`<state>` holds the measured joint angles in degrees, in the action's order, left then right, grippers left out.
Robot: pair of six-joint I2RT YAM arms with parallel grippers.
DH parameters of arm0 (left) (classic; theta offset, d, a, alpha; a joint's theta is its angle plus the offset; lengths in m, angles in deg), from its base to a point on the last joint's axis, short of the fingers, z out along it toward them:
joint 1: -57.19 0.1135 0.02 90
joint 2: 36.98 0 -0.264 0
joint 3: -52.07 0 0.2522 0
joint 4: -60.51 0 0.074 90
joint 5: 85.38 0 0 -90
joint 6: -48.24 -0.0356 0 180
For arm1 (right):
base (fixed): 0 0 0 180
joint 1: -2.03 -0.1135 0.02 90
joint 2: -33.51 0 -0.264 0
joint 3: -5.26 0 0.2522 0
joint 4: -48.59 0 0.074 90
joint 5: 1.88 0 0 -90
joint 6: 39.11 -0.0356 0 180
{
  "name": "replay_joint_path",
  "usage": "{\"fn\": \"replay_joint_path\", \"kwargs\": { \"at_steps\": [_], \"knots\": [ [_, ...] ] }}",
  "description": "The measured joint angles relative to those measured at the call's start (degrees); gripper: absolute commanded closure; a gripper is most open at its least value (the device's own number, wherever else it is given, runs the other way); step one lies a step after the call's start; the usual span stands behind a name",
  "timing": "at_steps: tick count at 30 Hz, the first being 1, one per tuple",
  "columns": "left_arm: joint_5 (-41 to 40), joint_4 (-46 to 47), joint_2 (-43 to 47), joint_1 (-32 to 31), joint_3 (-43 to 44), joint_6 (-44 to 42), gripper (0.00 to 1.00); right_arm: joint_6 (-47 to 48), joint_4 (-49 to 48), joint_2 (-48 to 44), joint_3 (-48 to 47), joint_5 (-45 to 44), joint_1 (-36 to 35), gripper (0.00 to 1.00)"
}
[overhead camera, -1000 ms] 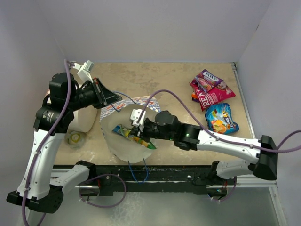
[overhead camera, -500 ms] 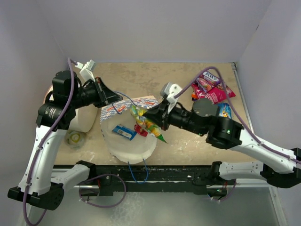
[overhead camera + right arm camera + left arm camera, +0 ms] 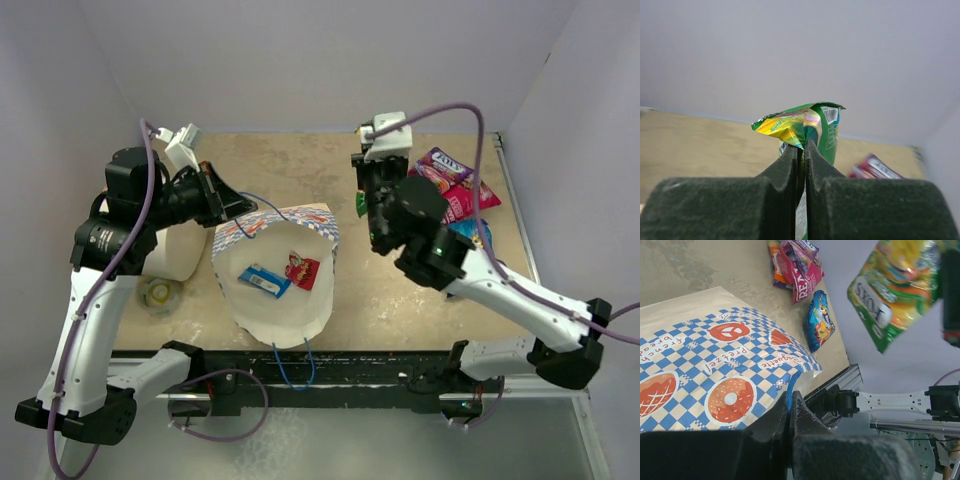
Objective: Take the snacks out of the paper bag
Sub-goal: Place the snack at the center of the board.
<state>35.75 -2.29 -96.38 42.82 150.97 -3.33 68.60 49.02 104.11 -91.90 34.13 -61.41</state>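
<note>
"Pretzel", "Baguette" on paper bag

Glossy foil snacks, matt paper bag

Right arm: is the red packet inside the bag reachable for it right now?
Probably not yet: the right end effector is shut on a green packet, clear of the paper bag. The way itself looks free: the left end effector holds the bag's mouth open and the red packet lies uncovered inside.
</note>
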Motion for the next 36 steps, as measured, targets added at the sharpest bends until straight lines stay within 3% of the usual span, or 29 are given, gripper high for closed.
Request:
{"fn": "replay_joint_path", "kwargs": {
  "at_steps": [3,12,17,26,36],
  "knots": [
    [-0.1,0.0,0.0,0.0,0.2,-0.6,1.0,-1.4,0.5,3.6,2.9,-5.8,5.9,1.0],
    [-0.5,0.1,-1.9,0.0,0.5,-1.7,1.0,-33.1,29.3,8.1,12.1,-7.6,23.2,1.0],
    [-1.0,0.1,-3.0,0.0,0.5,-2.1,1.0,-40.4,39.3,7.3,16.6,-9.5,32.0,1.0],
    [-2.8,1.6,-2.6,0.0,-0.2,-2.1,1.0,-31.2,32.3,3.7,27.4,-7.8,49.9,1.0],
    [-4.6,1.0,-3.2,0.0,0.7,-2.3,1.0,-34.5,27.5,25.2,17.7,-1.0,51.8,1.0]
  ]
}}
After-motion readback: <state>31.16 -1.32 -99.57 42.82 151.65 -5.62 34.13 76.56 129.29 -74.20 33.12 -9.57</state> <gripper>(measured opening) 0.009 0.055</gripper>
